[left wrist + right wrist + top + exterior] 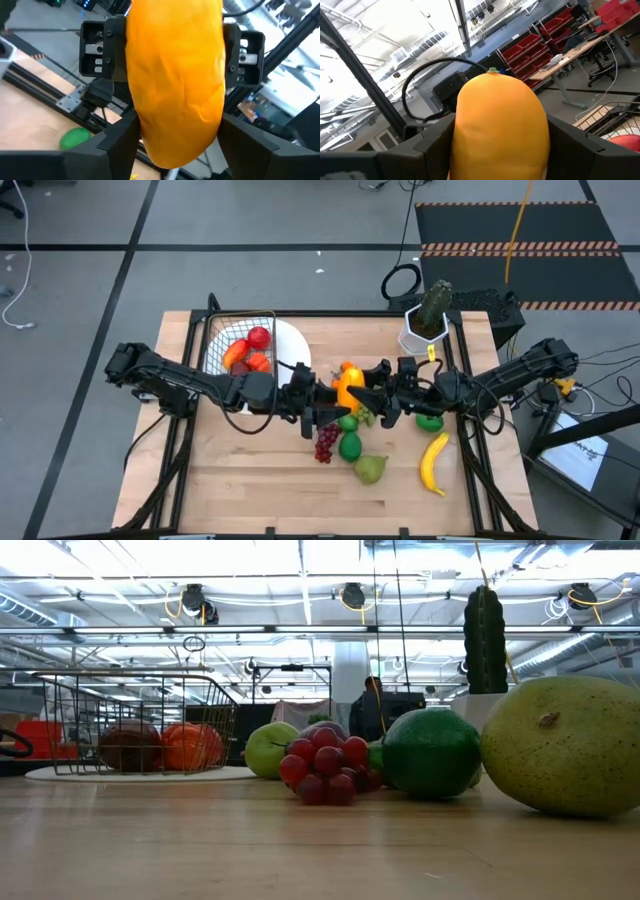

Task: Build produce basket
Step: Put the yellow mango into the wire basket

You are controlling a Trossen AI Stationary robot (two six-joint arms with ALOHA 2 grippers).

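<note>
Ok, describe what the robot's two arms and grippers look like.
Both arms are black, jointed segments with black cables looped alongside. The left gripper and right gripper have broad, angular black fingers. Seen from the left wrist, the right gripper's boxy black housing shows silver metal inserts.

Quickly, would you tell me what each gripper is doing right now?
Left gripper: closed on the orange fruit, above the table's middle.
Right gripper: closed on the same orange fruit, from the opposite side.

Orange fruit [347,385] aloft; wire basket [232,340] part-filled
</note>
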